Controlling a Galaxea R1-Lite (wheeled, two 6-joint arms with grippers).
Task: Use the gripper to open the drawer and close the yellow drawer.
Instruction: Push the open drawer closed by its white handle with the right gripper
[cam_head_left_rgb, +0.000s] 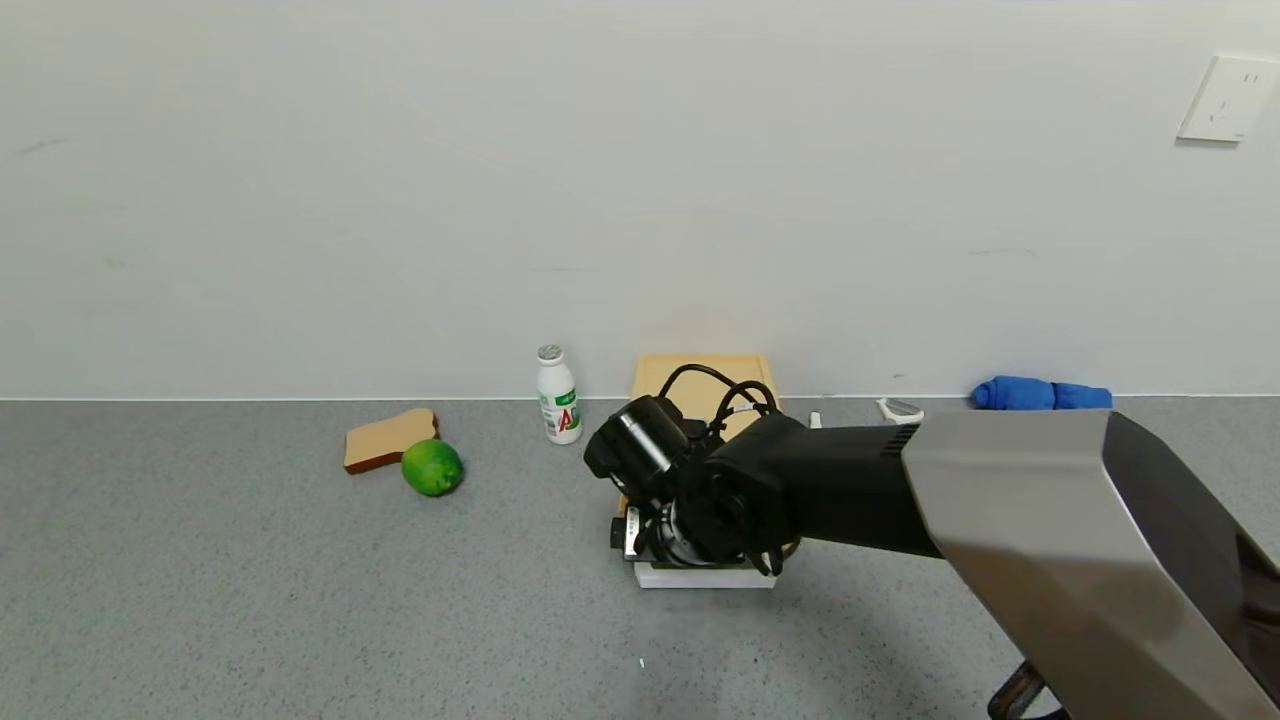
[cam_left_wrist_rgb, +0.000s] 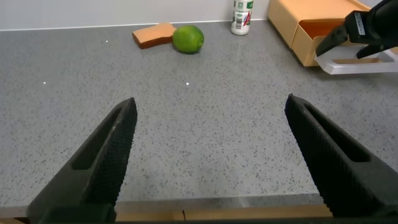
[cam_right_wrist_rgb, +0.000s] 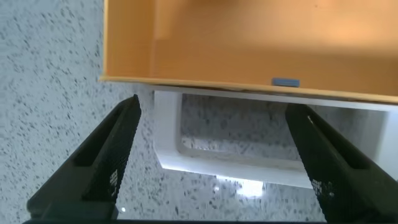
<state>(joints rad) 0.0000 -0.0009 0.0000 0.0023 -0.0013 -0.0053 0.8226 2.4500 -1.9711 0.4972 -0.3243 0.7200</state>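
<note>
Above the drawer (cam_right_wrist_rgb: 249, 43) handle (cam_right_wrist_rgb: 249, 165), right pincer (cam_right_wrist_rgb: 214, 162) gapes.

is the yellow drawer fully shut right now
No, in the left wrist view the yellow drawer is pulled out from its box, with the right gripper at its white handle.

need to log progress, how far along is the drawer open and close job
Opening looks done: in the left wrist view the yellow drawer is slid out of its box. In hand: the right gripper hangs open over the white loop handle, not gripping it. Left: pushing the drawer shut. The left gripper sits open and idle above the grey counter.
</note>
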